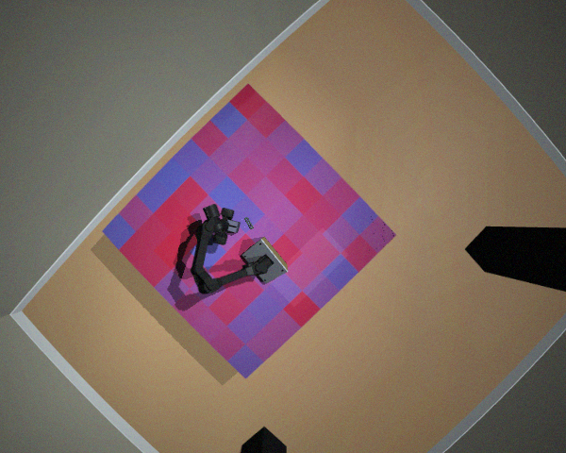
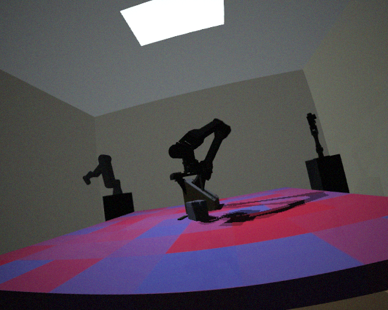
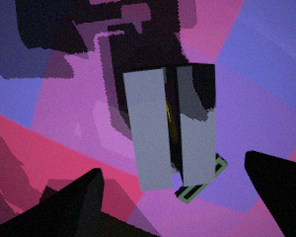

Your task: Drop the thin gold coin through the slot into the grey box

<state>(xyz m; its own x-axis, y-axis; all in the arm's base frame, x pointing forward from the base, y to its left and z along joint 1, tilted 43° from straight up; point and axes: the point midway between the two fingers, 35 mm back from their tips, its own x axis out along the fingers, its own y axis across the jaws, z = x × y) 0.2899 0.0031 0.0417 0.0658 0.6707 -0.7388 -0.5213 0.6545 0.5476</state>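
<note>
The grey box [image 1: 233,226] [image 2: 196,210] [image 3: 149,130] stands below the arm's hand. In the wrist view its slot runs between the two pale lid halves. The gold coin [image 3: 171,120] shows as a thin, dim yellow strip down in the slot, below the lid; most of it is hidden. My gripper [image 3: 176,169] is open, with its dark fingers wide apart on either side of the box's near end and nothing between them. The dark-green holder [image 1: 248,223] [image 2: 182,217] [image 3: 186,199] is empty and lies beside the box, partly hidden by it in the wrist view.
The arm's base sits on a tilted-looking grey plate [image 1: 279,268] near the box. The patchwork table top [image 1: 274,194] [image 2: 200,260] carries dark shadows of the arm. Two other arms stand on black pedestals [image 2: 118,206] [image 2: 328,173] in the background.
</note>
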